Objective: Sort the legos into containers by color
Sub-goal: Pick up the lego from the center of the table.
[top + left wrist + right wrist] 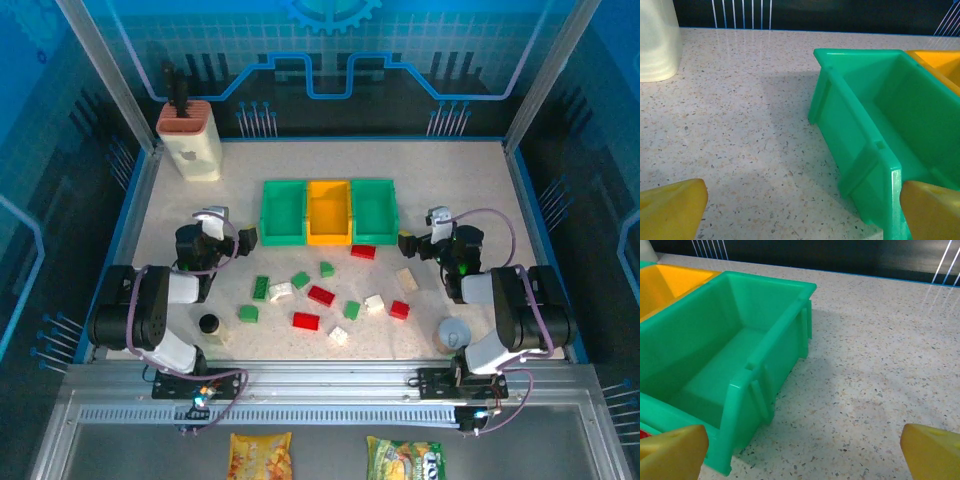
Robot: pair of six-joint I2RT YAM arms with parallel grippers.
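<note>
Both grippers stand wide open. The left gripper [243,239] is just beside the left green bin [283,186], and the right gripper [410,243] is beside the right green bin [373,186]. The containers [329,186] sit in a row between them. Nearer the arms, the legos [320,295] lie scattered on the table [450,180]. A dark-topped jar [208,324] stands by the left arm and a grey cup [455,332] by the right.
</note>
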